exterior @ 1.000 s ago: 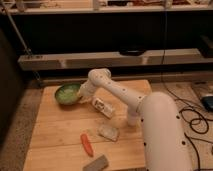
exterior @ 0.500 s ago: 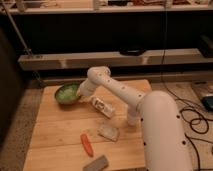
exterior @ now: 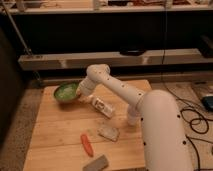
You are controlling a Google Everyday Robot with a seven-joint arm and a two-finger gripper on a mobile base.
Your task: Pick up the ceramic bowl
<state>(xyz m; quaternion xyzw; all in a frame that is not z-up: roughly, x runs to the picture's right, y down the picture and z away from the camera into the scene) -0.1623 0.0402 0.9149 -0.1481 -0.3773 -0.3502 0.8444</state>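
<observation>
While the green ceramic bowl is being reached at the far left corner of the wooden table, it is being tipped up on its edge, probably because its right rim is being taken by the gripper; that pincer is clamped. Rightward, a white bottle, an orange carrot and a clear wrapper are being left aside, apart from the bowl.

Ceramic bowl at table's far-left corner, claw at its right rim.
</observation>
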